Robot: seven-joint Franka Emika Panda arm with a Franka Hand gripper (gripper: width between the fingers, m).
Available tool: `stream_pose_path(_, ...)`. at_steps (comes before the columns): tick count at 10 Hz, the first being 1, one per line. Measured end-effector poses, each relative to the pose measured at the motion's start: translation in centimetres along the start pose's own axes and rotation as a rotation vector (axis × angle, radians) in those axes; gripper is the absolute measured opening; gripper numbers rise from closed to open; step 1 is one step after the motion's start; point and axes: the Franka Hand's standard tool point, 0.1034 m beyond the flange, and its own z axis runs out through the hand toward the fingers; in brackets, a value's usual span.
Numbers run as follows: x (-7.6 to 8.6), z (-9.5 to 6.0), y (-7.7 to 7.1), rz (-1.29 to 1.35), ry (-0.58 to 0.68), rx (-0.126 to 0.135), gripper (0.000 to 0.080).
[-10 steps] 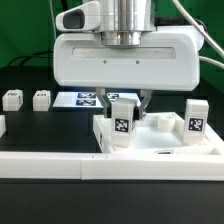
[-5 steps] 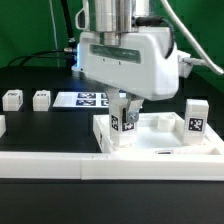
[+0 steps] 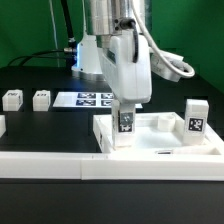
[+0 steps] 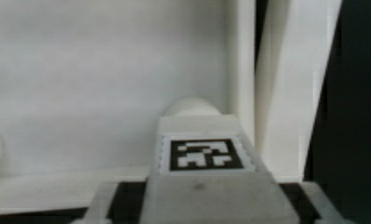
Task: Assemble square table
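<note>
One leg [image 3: 124, 122] stands upright in a corner of the white tabletop [image 3: 160, 145], and your claw [image 3: 124, 110] is closed on it. The table [image 3: 45, 125] underneath is black; behind, you see green.

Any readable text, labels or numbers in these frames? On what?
No words, numbers or brands can be read in either view.
Only black-white pattern tags, no characters: on the held leg in the gripper, the standing leg at the exterior view's right, the loose legs and the marker board.
</note>
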Motion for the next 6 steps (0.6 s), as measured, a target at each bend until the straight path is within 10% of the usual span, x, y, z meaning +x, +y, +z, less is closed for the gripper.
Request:
stream_pose_path(1, -0.13, 0.07, -0.01, -0.086, 0.000, -0.001, 0.0290)
stream_pose_path(2, -0.43, 0.19, -0.05, -0.205, -0.002, -0.002, 0.0500)
stream_pose_path(6, -0.88, 0.19, -0.19, -0.640, 0.001, -0.007, 0.0648)
